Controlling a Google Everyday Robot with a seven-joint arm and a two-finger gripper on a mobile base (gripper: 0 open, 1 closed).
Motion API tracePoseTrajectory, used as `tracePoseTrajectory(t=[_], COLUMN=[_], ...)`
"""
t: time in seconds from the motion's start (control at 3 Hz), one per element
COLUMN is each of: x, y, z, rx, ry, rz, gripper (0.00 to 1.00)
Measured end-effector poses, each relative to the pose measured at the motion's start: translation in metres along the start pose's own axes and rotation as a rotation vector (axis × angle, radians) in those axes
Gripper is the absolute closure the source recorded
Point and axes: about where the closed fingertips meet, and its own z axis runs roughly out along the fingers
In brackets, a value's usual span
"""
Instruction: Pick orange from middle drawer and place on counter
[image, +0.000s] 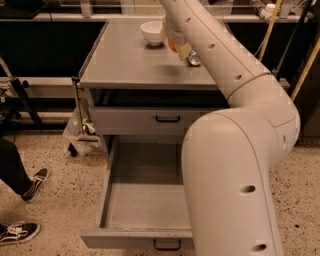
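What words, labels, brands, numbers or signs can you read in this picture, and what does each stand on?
None can be read.
The counter, middle drawer, white bowl and arm: no text.
The can: any print is too small to read.
The pincer, over the counter at the orange: no marking shows.

**My tally at the cabinet**

I counted one orange (171, 46), one white bowl (151, 31) and one drink can (194, 60) at the far end of the single counter (130, 67). Two handled drawers showed: the upper drawer (130, 120) and the middle drawer (127, 239). Two sneakers (35, 181) stood on the floor. My one gripper (177, 47) hung over the counter, at the orange.
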Motion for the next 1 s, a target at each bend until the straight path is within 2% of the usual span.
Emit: tracePoseTrajectory(t=[0.33,0.67,1.0], x=[0.0,0.0,-0.004], y=[0.0,0.0,0.011], z=[0.0,0.0,-0.01], rx=[0.0,0.0,-0.013], ry=[0.0,0.0,-0.02], rz=[0.0,0.0,0.012], gripper=[0.0,0.0,0.0])
